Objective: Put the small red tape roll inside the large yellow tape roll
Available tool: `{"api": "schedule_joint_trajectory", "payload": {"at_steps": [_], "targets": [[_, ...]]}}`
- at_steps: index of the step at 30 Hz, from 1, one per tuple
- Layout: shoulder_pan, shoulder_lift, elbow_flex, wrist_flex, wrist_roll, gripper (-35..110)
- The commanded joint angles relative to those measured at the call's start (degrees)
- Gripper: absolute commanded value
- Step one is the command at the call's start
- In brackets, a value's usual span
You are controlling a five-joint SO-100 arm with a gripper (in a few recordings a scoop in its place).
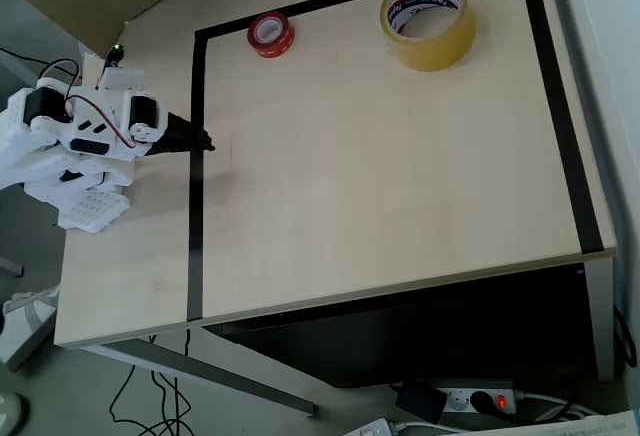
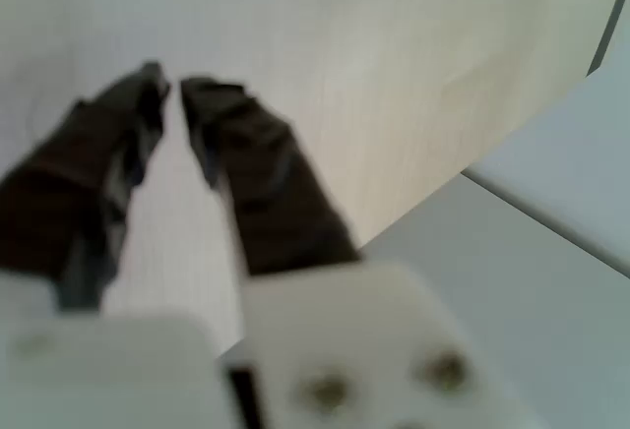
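gripper [image 2: 172, 90] nearly closed, above bare table [image 2: 394, 75]

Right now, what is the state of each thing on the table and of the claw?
red roll: lying flat, hole up, empty, apart from the yellow roll
yellow roll: lying flat, hole up, nothing inside
claw: nearly shut, tips a narrow gap apart, holding nothing
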Motion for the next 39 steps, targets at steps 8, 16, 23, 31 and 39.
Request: {"api": "schedule_joint_trajectory", "payload": {"at_steps": [8, 16, 23, 31, 39], "targets": [[-16.52, -0.53, -3.96, 0.7, 8.61, 0], [-16.61, -21.18, -22.41, 0.35, 5.1, 0], [-18.02, -64.78, -61.35, 14.85, 3.87, 0], [-21.27, -82.53, -83.5, 23.38, -18.98, 2], [-25.49, -94.04, -93.69, 23.55, -20.04, 17]]}}
